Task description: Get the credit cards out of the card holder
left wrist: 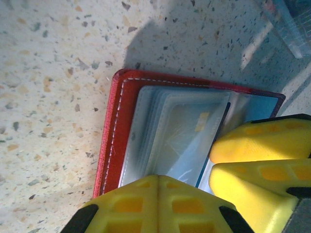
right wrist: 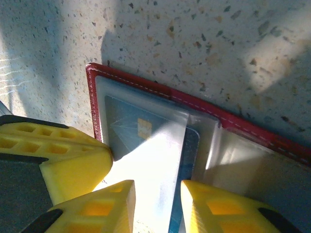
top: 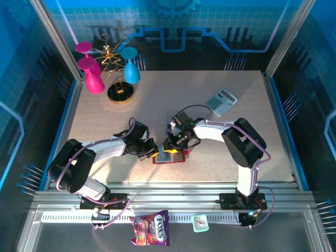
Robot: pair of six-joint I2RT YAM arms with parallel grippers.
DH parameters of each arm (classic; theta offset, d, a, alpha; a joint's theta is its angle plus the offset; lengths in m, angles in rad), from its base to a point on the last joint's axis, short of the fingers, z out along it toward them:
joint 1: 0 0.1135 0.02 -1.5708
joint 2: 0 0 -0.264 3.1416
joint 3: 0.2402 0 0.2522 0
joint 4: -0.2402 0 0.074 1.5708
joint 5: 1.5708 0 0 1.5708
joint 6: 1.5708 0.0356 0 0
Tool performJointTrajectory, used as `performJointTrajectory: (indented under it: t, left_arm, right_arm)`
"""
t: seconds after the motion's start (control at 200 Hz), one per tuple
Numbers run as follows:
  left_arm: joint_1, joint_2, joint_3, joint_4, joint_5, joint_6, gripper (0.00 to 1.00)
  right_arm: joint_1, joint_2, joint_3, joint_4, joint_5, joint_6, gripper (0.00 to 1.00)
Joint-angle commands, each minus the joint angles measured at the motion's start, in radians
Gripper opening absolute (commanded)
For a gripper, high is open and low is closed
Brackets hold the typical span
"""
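right tool (right wrist: 158,187): fingers apart, straddling a clear sleeve flap (right wrist: 160,160) that lies over the blue credit card (right wrist: 127,127). Chip visible, card sits in its pocket. left tool (left wrist: 158,180): fingers together, tips at the edge of the card holder (left wrist: 109,136); can't tell if it pinches it. Holder lies open on the worktop (right wrist: 194,39), between both tools. calculator (top: 221,101) well apart, further back.

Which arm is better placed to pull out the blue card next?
Right. The right gripper, fingers open, straddles the blue card; the left gripper, fingers together, rests on the card holder, seemingly steadying it.
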Motion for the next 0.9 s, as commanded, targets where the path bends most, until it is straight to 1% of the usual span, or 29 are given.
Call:
performJointTrajectory:
  t: [0.0,0.47,0.896]
  left_arm:
    - [0.008,0.014,0.022,-0.019,0.025,0.027,0.07]
    - [0.007,0.011,0.02,-0.012,0.025,0.024,0.07]
    - [0.007,0.013,0.043,-0.02,0.032,0.03,0.07]
  right_arm:
    - [0.013,-0.018,0.011,-0.069,0.054,-0.018,0.34]
    - [0.012,-0.053,0.035,-0.115,0.07,-0.037,0.36]
    - [-0.005,-0.096,-0.026,-0.059,0.042,-0.013,0.35]
